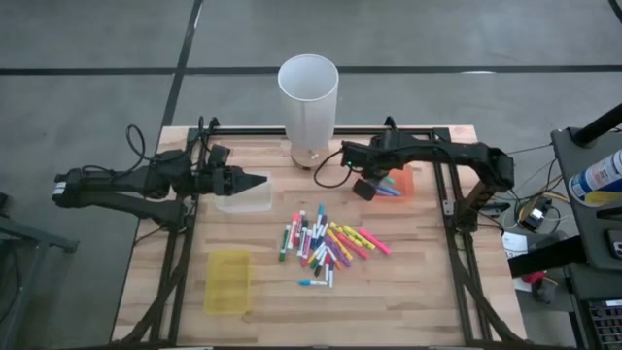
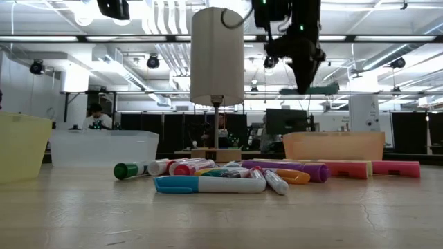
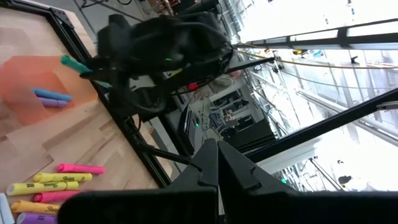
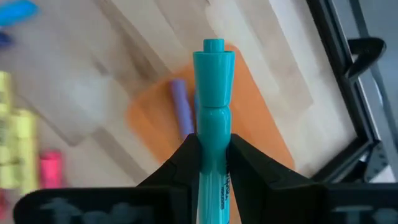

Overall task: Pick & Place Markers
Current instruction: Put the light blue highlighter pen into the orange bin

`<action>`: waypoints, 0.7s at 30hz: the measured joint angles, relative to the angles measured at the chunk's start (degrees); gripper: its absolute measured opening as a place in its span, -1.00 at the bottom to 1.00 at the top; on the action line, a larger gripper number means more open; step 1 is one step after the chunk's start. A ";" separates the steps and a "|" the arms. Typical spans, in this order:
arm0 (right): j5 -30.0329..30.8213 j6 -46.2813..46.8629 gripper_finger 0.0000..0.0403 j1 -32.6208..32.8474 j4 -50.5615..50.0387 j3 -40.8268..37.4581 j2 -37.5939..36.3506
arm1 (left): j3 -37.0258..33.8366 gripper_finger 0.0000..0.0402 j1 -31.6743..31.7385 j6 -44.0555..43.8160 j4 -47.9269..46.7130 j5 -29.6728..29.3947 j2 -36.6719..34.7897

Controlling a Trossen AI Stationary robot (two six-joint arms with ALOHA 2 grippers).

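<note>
Wooden slat surface (image 1: 408, 292) inside a black frame, grey floor around it. Landmark: orange tray (image 1: 400, 184). Right hand (image 1: 365, 187) hangs above the tray's near-centre edge, grasping a teal marker (image 4: 211, 118) between its fingers, roughly level over the tray; marker clear of the tray floor. Inside the tray lie a blue and a purple marker (image 3: 53, 102). Loose marker pile (image 1: 326, 245) sits toward the surface middle from the tray, well apart from the hand: pink, yellow, green, blue, purple, many white barrels, fanned flat. Bare wood around the pile. Clear tray (image 1: 244, 192) and yellow tray (image 1: 228, 280) lie farther off past the pile. Left hand (image 1: 260, 181) clenched empty, at the clear tray. White cylinder (image 1: 308, 99) stands behind the orange tray.
</note>
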 joint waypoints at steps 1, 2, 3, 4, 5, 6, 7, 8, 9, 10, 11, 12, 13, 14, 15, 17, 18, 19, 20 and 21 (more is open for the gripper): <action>0.00 -1.17 -0.69 -0.63 -0.02 -1.17 0.00 | 0.00 -1.00 0.01 0.00 0.00 0.00 0.00; 0.02 -2.45 -0.69 -1.27 -0.07 -2.34 0.00 | 0.00 -1.00 0.00 -0.01 0.00 0.00 0.00; 0.02 -3.74 -0.68 -1.97 -0.03 -3.61 0.00 | 0.00 -1.00 0.01 -0.06 0.01 0.00 0.00; 0.00 -4.92 -0.68 -2.75 -0.04 -4.94 0.00 | 0.01 -1.00 0.00 -0.19 0.00 0.00 0.00; -0.04 -6.07 -0.68 -3.54 -0.02 -6.28 -0.02 | 0.00 -1.00 0.00 -0.29 0.00 0.00 0.00; -0.03 -6.94 -0.68 -4.28 -0.01 -7.53 -0.02 | 0.00 -1.00 0.02 -0.31 0.00 0.00 0.00; -0.03 -7.80 -0.68 -5.01 0.11 -8.72 -0.03 | 0.02 -1.00 0.02 -0.31 0.00 0.00 0.00; -0.05 -8.69 -0.68 -5.65 0.44 -9.88 -0.09 | 0.00 -1.00 0.00 -0.32 0.00 -0.02 0.00; -0.05 -9.80 -0.68 -6.21 1.01 -11.02 -0.13 | 0.00 -1.00 0.00 -0.33 0.01 -0.02 0.00; -0.07 -11.06 -0.68 -6.68 1.92 -12.21 -0.13 | 0.00 -1.00 0.01 -0.33 0.01 -0.02 0.00; -0.05 -12.34 -0.68 -7.08 3.13 -13.35 -0.13 | 0.01 -1.00 0.00 -0.34 0.00 -0.02 0.00; -0.13 -13.66 -0.68 -7.48 4.52 -14.41 -0.13 | 0.00 -1.00 0.00 -0.35 0.00 -0.02 0.00; -0.20 -14.69 -0.68 -7.93 5.78 -15.34 -0.12 | 0.00 -1.00 0.02 -0.35 0.00 -0.02 0.00; -0.22 -15.55 -0.68 -8.38 6.90 -16.16 -0.07 | 0.00 -1.00 0.00 -0.35 0.00 -0.02 0.00; -0.23 -16.22 -0.68 -8.87 7.67 -16.83 0.02 | 0.00 -1.00 0.00 -0.37 0.00 -0.02 0.00; -0.22 -17.34 -0.68 -9.74 8.40 -17.97 0.42 | 0.00 -1.00 0.00 -0.46 0.00 -0.04 0.00; -0.22 -17.96 -0.68 -10.06 8.61 -18.50 0.57 | 0.00 -1.00 0.02 -0.48 0.00 -0.04 0.00; -0.22 -18.46 -0.68 -10.25 8.52 -18.93 0.75 | 0.00 -1.00 0.01 -0.47 0.00 -0.04 0.00; -0.26 -18.76 -0.68 -10.45 8.58 -19.46 0.79 | 0.01 -1.00 0.01 -0.59 0.01 -0.04 0.00; -0.30 -18.99 -0.68 -10.61 8.57 -19.80 0.87 | 0.00 -1.00 0.01 -0.88 0.02 -0.04 0.00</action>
